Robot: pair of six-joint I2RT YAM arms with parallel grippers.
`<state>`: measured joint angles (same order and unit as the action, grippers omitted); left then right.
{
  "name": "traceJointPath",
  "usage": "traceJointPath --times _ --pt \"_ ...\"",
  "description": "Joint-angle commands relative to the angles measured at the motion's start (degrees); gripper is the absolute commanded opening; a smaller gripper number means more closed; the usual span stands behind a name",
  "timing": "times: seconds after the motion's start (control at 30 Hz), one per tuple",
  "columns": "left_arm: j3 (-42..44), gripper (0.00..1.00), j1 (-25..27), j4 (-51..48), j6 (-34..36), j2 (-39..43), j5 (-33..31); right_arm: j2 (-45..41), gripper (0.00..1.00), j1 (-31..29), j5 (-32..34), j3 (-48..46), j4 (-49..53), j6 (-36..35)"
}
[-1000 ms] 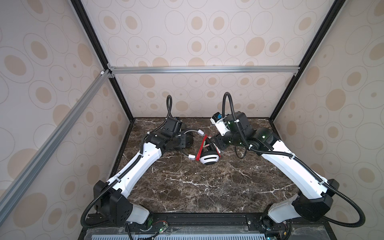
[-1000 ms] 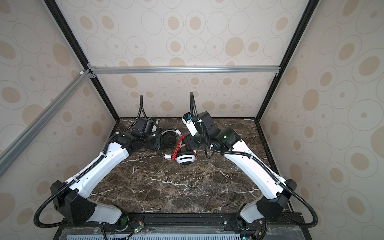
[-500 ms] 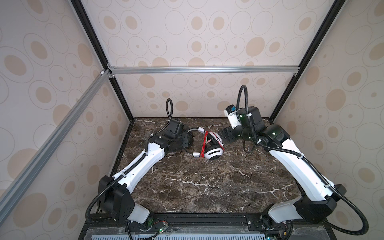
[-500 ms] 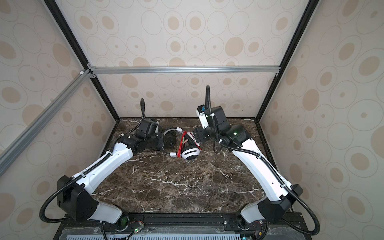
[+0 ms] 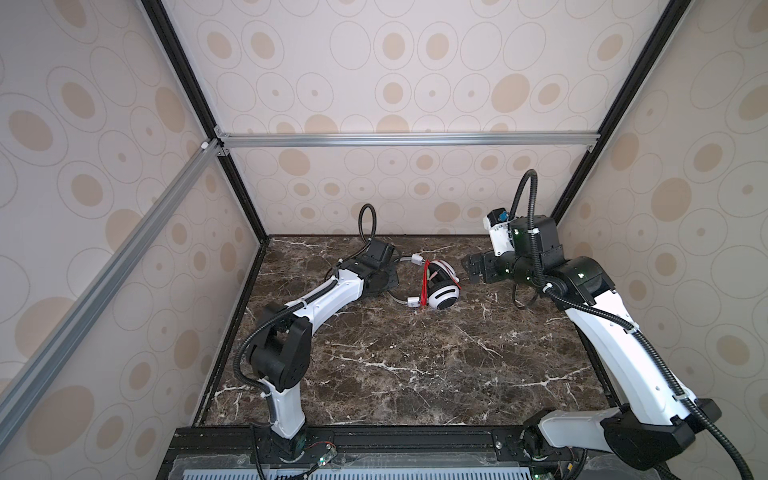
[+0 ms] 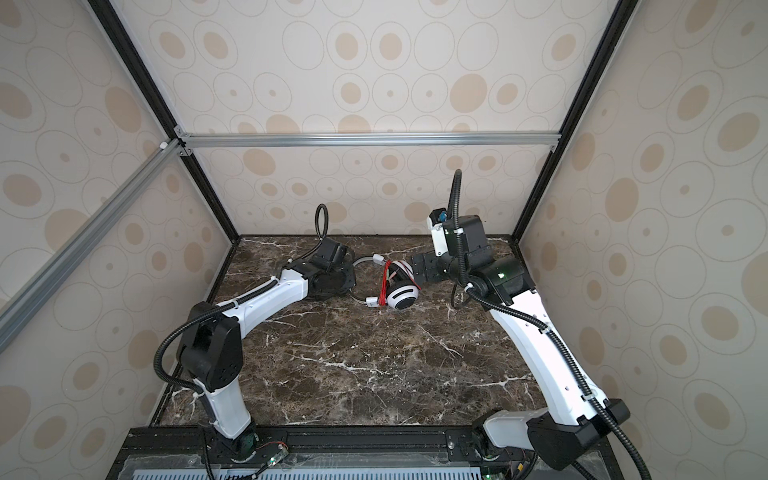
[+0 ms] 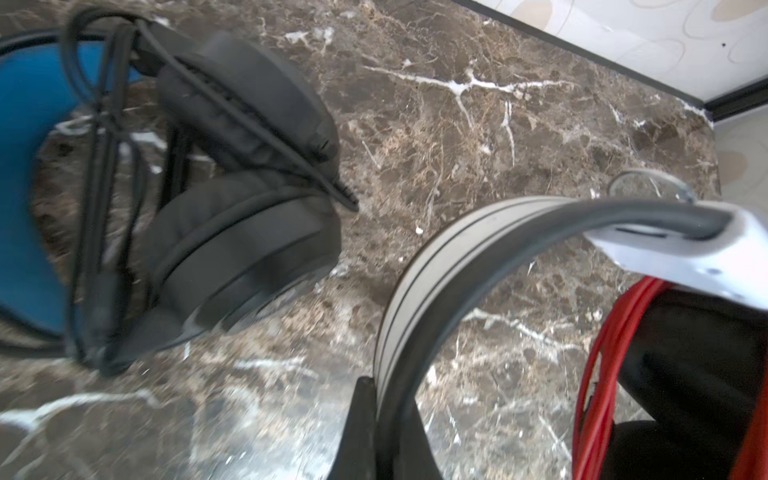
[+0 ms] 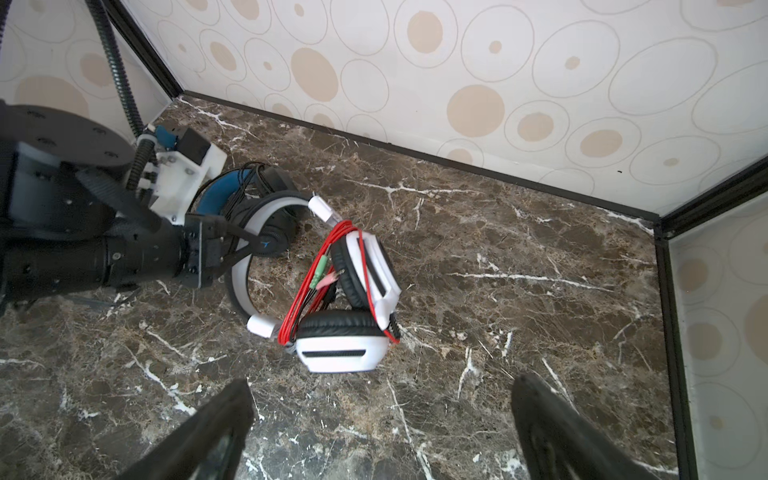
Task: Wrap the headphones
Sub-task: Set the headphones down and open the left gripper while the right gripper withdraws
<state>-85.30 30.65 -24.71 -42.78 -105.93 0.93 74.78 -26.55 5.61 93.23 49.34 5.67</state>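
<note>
Lying near the back middle of the table, white over-ear headset with black ear pads, its two cups folded close together and resting on the surface, the headband arching away toward the left arm. Thin red cord wound in several loops across the cups and sliders; small green plug and pink plug stick out of the bundle. Grey-and-white curved headband is pinched at its crown by the left gripper, whose black fingers press together on either face of the band. Black over-ear headset with blue inner headband lies on the table just beside that arch, on the left arm's side and largely hidden under the left wrist in both top views; whether the two headsets touch cannot be told. Black cord runs across its cups and ends in a plug near the lower cup. Right gripper hangs apart from the white cups on their right, pointing at them, its black fingers spread wide with only bare table between them. Dark brown marble-pattern table with white veins carries everything. Cream wall panels printed with tan ovals enclose three sides, framed by black posts and a silver aluminium rail.
</note>
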Motion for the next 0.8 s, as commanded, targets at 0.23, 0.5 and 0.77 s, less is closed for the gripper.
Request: traceJointPath --times 0.23,0.5,0.77 --pt "-12.55 0.0 1.32 6.79 -7.81 -10.7 0.91 -3.06 1.0 0.39 0.2 -2.61 1.56 1.82" --pt "-20.2 0.03 3.32 3.7 -8.99 -18.11 -0.53 -3.74 1.0 0.36 -0.77 -3.9 1.44 2.83" --pt "-22.46 0.04 4.41 1.88 -9.6 -22.6 -0.99 -3.77 1.0 0.31 -1.82 -4.29 1.1 3.21"
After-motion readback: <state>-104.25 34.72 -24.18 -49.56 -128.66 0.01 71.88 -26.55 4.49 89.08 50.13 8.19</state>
